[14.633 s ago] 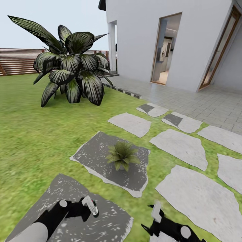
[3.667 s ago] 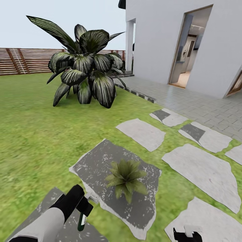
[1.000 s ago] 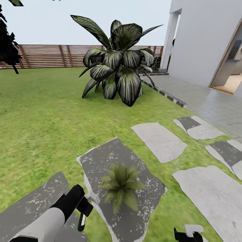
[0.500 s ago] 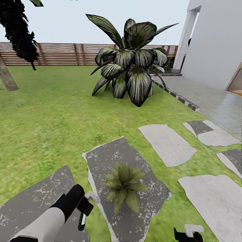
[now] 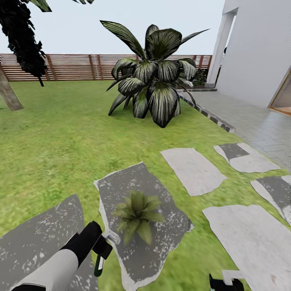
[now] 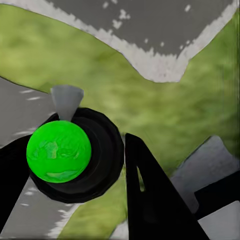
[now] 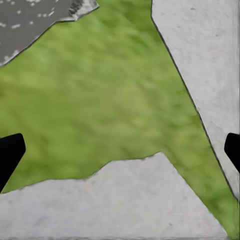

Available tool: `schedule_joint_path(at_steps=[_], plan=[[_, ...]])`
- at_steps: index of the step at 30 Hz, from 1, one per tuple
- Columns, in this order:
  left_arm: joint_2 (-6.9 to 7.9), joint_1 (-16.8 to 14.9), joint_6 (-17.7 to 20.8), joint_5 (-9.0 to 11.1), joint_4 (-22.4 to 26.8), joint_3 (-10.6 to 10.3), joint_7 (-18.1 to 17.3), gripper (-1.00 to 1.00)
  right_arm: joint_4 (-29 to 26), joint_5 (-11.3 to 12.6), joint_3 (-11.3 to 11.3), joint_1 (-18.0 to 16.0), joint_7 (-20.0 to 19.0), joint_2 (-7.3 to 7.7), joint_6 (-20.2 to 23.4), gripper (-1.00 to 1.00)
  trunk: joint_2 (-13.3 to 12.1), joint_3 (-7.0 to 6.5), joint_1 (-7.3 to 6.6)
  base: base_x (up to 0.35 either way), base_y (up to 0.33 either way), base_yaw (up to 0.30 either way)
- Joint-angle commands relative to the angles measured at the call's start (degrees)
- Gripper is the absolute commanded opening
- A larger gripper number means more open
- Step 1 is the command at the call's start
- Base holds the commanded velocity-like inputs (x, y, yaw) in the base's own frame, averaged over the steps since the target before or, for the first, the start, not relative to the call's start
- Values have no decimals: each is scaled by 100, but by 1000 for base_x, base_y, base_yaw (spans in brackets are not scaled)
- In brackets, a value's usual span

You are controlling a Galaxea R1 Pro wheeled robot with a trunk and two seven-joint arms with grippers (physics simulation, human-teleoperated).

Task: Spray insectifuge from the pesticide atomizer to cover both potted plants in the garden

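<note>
One potted plant (image 5: 135,213), a low green rosette, stands on a dark grey paving stone (image 5: 161,194) in the garden lawn (image 5: 60,153). My left gripper (image 5: 101,252) hangs just left of it and nearer to me, shut on the pesticide atomizer (image 5: 98,266), whose dark body points down. In the left wrist view I see the atomizer (image 6: 59,151) end-on as a green disc in a black ring between the black fingers (image 6: 150,200), with a grey nozzle cone beside it. At the bottom edge my right gripper (image 5: 224,282) stands open; its fingertips (image 7: 10,155) are spread wide over grass and pale stone.
A big dark-leaved shrub (image 5: 153,81) grows beyond the stones. A brown slatted fence (image 5: 72,66) closes the far lawn, with a tree trunk (image 5: 8,95) at far left. Pale stepping stones (image 5: 194,169) lead right to tiled paving (image 5: 258,125) beside the white house wall (image 5: 258,48).
The whole picture has swung over these frames as the camera turned, bringing the tree at far left into view. My left gripper holds the atomizer just as before, low beside the plant.
</note>
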State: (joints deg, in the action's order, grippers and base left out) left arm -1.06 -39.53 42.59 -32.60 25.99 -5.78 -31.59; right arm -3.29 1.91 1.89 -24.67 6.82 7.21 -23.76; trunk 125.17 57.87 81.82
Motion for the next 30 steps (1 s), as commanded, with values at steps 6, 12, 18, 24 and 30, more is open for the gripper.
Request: schedule_joint_path(at_steps=[6,12,18,24,30], plan=[[1,-2,15,-62,20,-11,-49,-100,3,19,22,-2,12,0,-15,100,2,5,-3,-233,-198,230],[-7,-2,19,-61,21,-3,-50,-100,3,19,22,-2,12,0,-15,100,2,5,-3,-80,-188,276],[-24,-2,17,-57,25,-2,-54,-100,3,19,22,-2,12,0,-15,100,2,5,-3,115,-254,277],[-25,-2,20,-62,27,-2,-51,-100,3,19,22,-2,12,0,-15,100,2,5,-3,95,-263,277],[-26,-2,21,-62,29,-2,-49,-100,3,19,22,-2,12,-7,-15,100,2,5,-3,5,-268,277]])
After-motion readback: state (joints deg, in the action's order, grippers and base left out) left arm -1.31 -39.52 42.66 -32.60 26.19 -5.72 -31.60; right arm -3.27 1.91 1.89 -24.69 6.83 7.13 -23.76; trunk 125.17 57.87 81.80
